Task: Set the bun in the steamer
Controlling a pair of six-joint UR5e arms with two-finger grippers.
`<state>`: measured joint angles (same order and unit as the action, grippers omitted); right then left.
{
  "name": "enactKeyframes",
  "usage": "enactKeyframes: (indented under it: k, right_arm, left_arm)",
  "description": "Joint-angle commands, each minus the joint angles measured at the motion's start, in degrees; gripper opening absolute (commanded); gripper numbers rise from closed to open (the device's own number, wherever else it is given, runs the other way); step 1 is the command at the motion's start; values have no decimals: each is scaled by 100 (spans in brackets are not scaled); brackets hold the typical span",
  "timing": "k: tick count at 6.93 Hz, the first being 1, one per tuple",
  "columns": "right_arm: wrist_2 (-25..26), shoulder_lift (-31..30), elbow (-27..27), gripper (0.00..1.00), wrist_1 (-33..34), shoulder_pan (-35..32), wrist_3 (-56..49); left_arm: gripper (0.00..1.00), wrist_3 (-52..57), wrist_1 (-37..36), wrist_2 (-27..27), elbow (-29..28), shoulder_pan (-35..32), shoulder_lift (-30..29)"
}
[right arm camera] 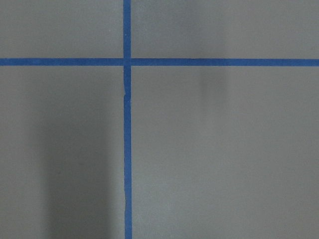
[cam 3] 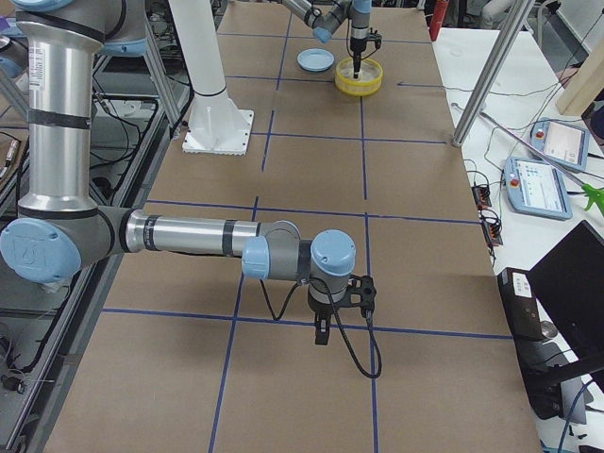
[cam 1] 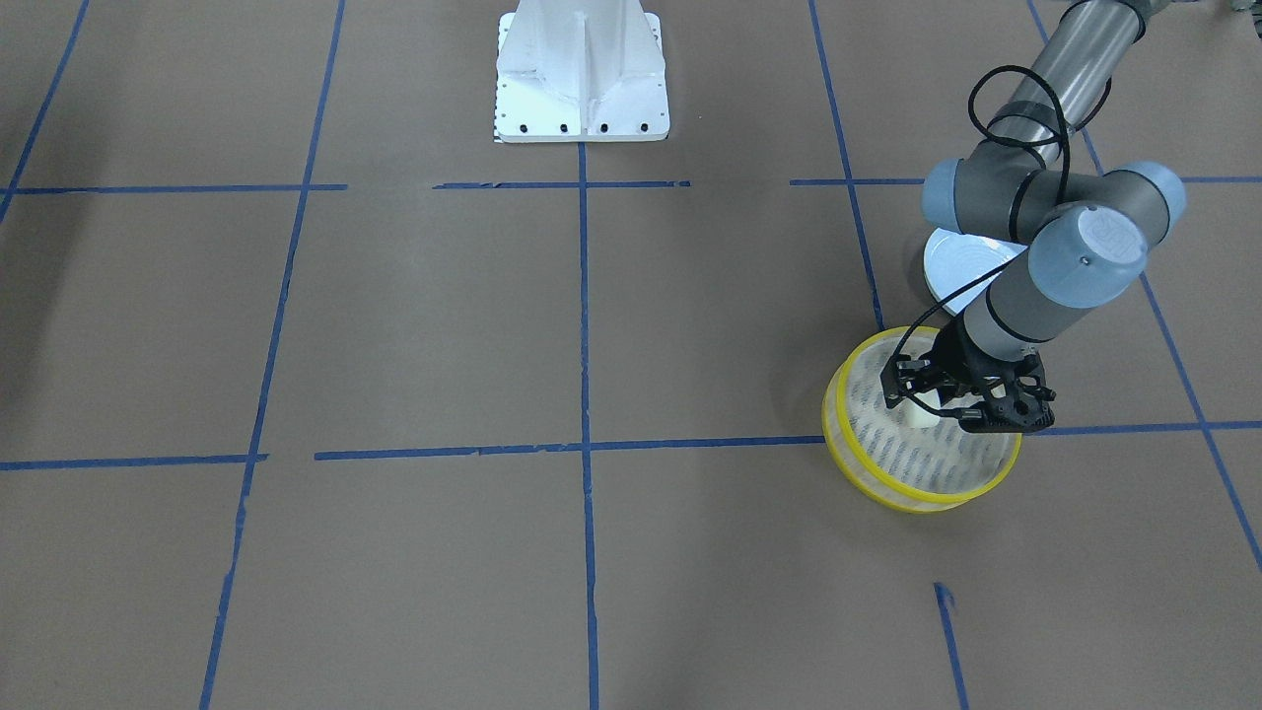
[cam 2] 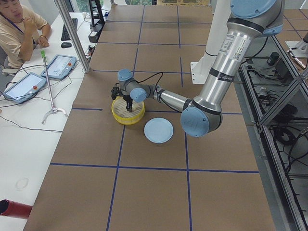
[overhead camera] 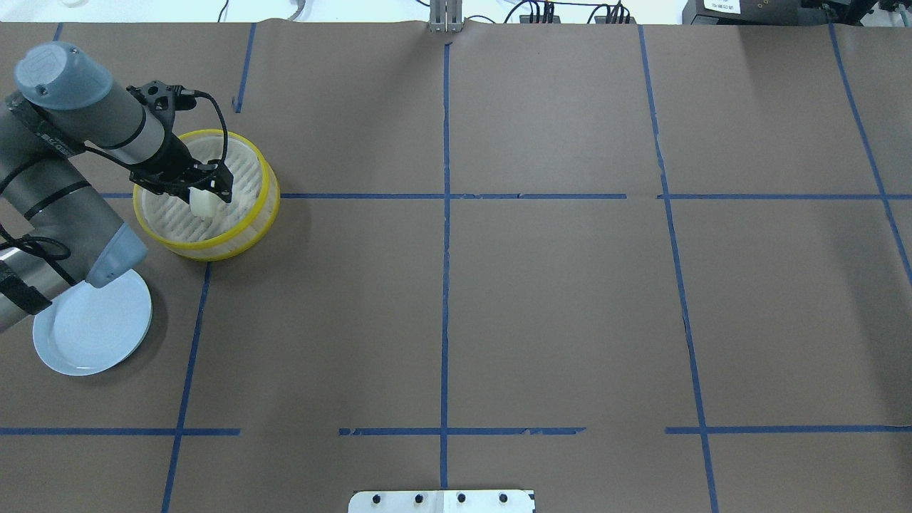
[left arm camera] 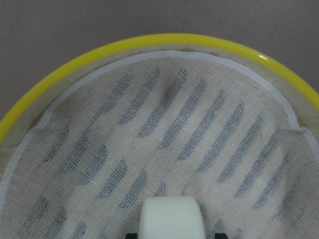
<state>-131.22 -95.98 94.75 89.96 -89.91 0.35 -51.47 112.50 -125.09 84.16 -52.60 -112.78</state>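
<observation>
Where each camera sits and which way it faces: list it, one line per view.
Front-facing: across the table, facing the white base, looking down; left arm, left gripper over steamer.
Overhead: behind that base, looking forward and down; left arm, bun being released.
Left side: table's left end, looking along it; left arm near.
Right side: opposite end; right arm near, right gripper above table.
Left wrist: down into steamer at bun; no arm shows.
Right wrist: down at blue tape; no body.
Shared: overhead and front-facing show the plate.
</observation>
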Motion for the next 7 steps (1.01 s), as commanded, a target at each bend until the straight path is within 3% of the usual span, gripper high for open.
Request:
enactKeyframes:
  k: [1,3,4,7]
  right_arm:
    - [0,0,0,100,4,0,0]
    - [0,0,0,100,4,0,0]
    - [0,0,0,100,4,0,0]
    - [0,0,0,100,4,0,0]
  left_arm:
    - [100,-56,-34,37,292,-249,62]
    - [100,14,-35,29,521,-767,98]
    - [100,162,-9,20,732,-804,411]
    - [100,2845,0,-85,1006,-1793,1553]
